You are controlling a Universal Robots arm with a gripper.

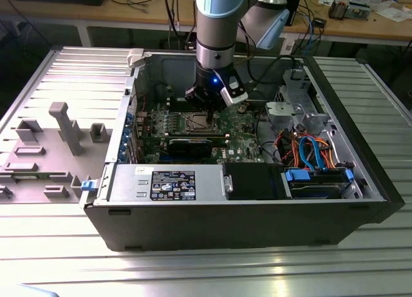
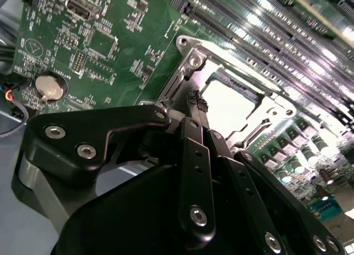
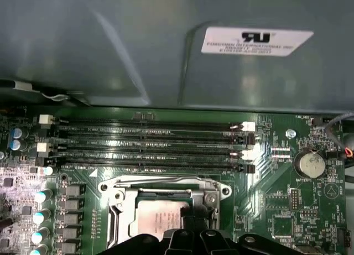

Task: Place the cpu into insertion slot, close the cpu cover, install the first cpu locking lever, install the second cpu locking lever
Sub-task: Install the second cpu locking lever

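Observation:
The open computer case (image 1: 360, 162) lies on its side with the green motherboard (image 1: 241, 136) facing up. The insertion slot (image 1: 198, 122) sits at mid-board, and my gripper (image 1: 207, 109) hangs right over it. In both wrist views the silvery cpu (image 3: 157, 219) (image 2: 232, 103) lies flat in the slot. The cpu cover (image 3: 119, 197) (image 2: 271, 108) lies down around it as a metal frame. My gripper (image 2: 196, 103) (image 3: 193, 222) is shut, its black fingertips (image 2: 193, 94) pressed together at the cover's edge. They pinch nothing.
Long black memory slots (image 3: 155, 139) run beside the socket, with a coin battery (image 3: 310, 164) (image 2: 50, 88) nearby. A black card (image 1: 193, 145), the power supply (image 1: 167, 181), a grey drive cage (image 1: 293, 104) and coloured cables (image 1: 309, 149) surround the board. A grey fixture (image 1: 64, 126) stands at the exterior view's left.

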